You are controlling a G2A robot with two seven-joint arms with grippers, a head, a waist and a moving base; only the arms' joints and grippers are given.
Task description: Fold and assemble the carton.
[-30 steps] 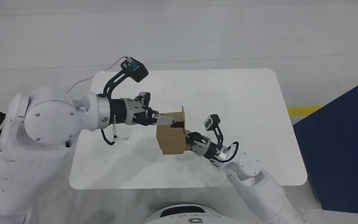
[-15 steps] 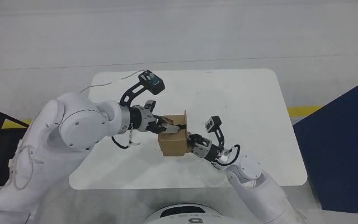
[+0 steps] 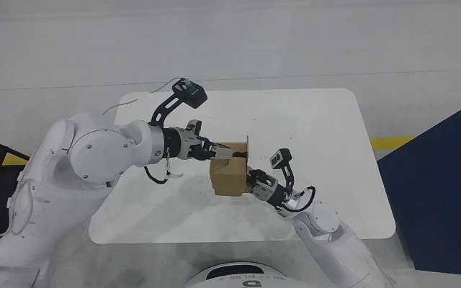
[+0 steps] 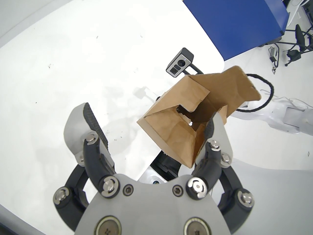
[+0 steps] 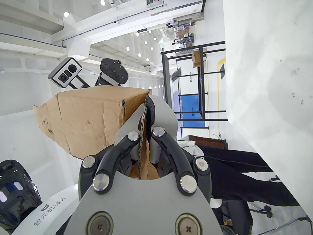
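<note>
The left gripper (image 3: 218,152) is on the left side of the box. It is wide open and holds nothing. One of its fingers (image 4: 216,129) touches the edge of the box's open mouth. The other finger hangs apart over the white table (image 3: 317,122).

The box (image 3: 230,178) is in the middle, between the two grippers. It hangs above the table. Its open mouth faces the left gripper, so that arm is the nearer one for the flaps. Some flaps are bent inward. One long flap (image 4: 240,86) sticks out on the far side of the mouth. I think the next job is to push a flap in.

The right gripper (image 5: 147,103) is on the right side of the box. It is squeezed tight on one wall of the box and holds it steady.

There is lots of open table all around, and the table's edges are well away.
</note>
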